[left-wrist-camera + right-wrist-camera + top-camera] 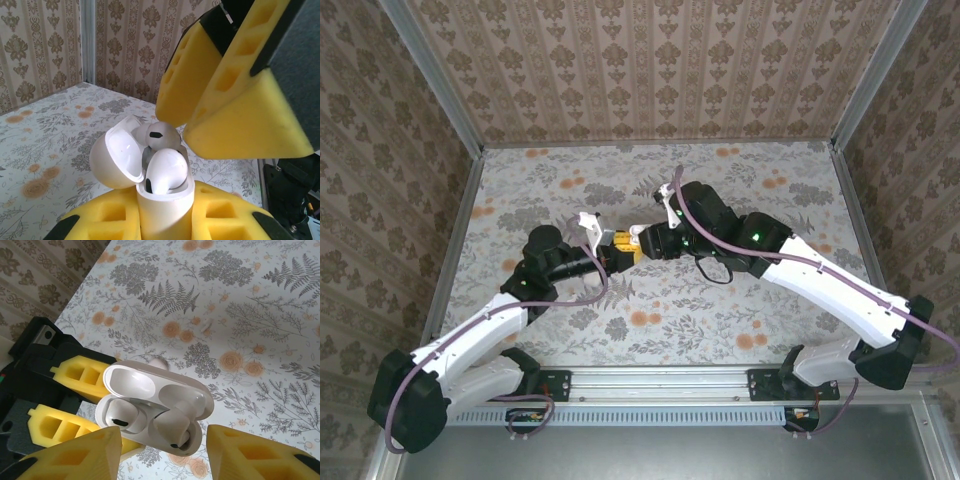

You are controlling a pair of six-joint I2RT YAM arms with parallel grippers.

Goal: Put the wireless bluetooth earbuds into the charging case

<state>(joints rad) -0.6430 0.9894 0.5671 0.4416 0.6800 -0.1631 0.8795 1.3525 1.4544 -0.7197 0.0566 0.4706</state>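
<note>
Left fingers (220, 220) are clenched on the white case (165, 212), holding it upright above the desk (45, 150), its lid (117, 160) swung open to one side. Both earbuds (167, 170) sit in the case's mouth just above those fingers, standing proud of its rim. Right fingers (250, 455) stand parted, grasping nothing, their tips just beside the rear earbud (156, 134), one either side of the open case.
</note>
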